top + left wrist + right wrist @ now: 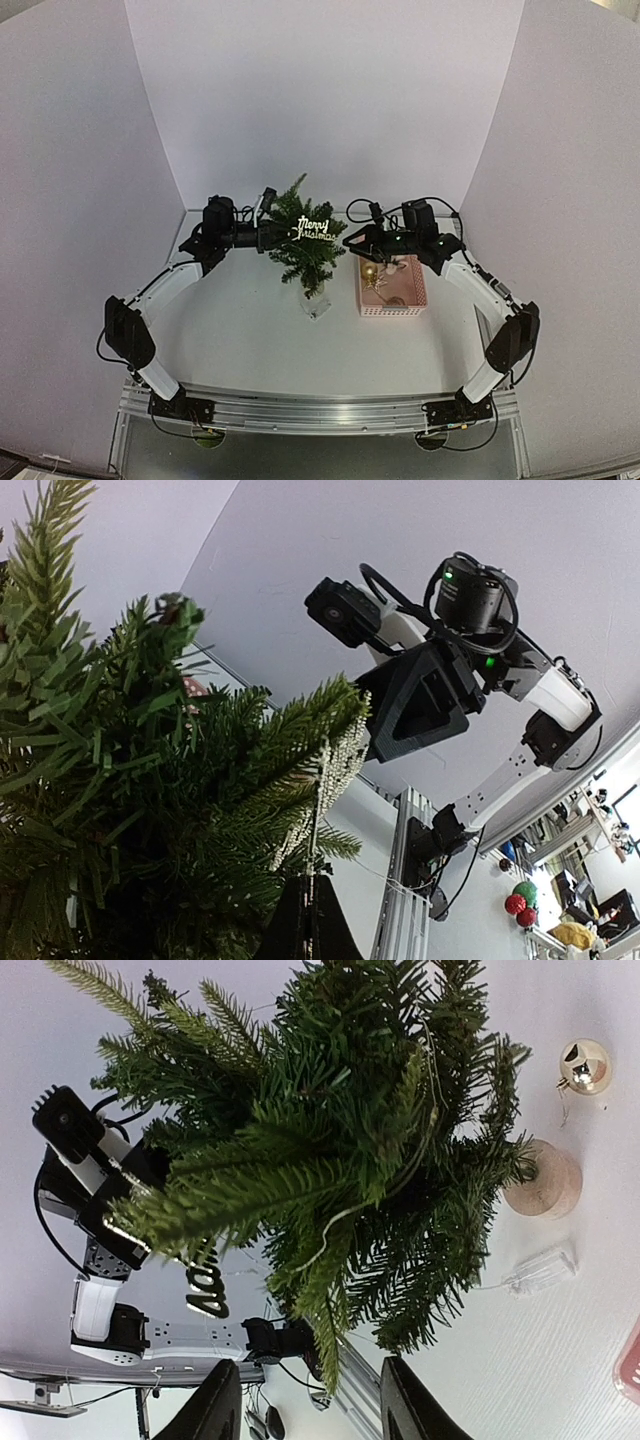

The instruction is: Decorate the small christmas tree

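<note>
Green small christmas tree (pixel 300 250) stands on surface (pixel 240 330) beside pink basket (pixel 390 311) | left tool (pixel 268 236) closed among branches | right tool (pixel 350 240) half wide, empty, near glitter sign (pixel 313 230) | advice: withdraw straight, avoid snagging needles

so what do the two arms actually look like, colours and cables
Both the left arm and right arm have white links between bulky black joints, with black cables looping along them. The left claw and right claw are black, and green lights glow on the right wrist.
</note>
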{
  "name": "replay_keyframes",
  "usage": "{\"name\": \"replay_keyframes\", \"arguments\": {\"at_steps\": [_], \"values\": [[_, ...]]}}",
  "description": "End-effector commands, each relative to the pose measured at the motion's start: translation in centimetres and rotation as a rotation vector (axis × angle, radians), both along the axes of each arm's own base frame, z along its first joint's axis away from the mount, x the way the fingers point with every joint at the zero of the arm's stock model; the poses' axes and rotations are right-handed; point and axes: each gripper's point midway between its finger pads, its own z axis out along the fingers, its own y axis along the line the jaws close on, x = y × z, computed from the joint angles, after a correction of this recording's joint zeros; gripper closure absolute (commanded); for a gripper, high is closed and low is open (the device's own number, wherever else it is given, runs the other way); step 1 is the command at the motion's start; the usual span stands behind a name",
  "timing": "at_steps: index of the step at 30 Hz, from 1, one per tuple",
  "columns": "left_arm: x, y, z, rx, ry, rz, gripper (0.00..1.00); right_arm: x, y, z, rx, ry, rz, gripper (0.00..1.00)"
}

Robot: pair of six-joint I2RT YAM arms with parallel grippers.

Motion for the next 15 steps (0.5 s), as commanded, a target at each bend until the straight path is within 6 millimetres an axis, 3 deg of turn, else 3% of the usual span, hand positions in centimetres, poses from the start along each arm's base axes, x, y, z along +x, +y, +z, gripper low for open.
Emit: {"name": "replay_keyframes", "arguments": {"at_steps": [1,9,15], "values": [[-2.4,0.3,3.5,-0.041,-0.104,-0.064,1.00,-0.4,0.0,1.2,0.015,-0.040,0.019,0.53],[-3.4,0.9,3.3,-0.036,-0.103,-0.103,1.00,-0.7,0.0,1.5,0.023,-0.044,0.034,0.51],[-1.4,1.2,2.3,-0.032,-0.085,-0.065,1.00,-0.8,0.1,1.6,0.026,-0.047,0.040,0.50]]}}
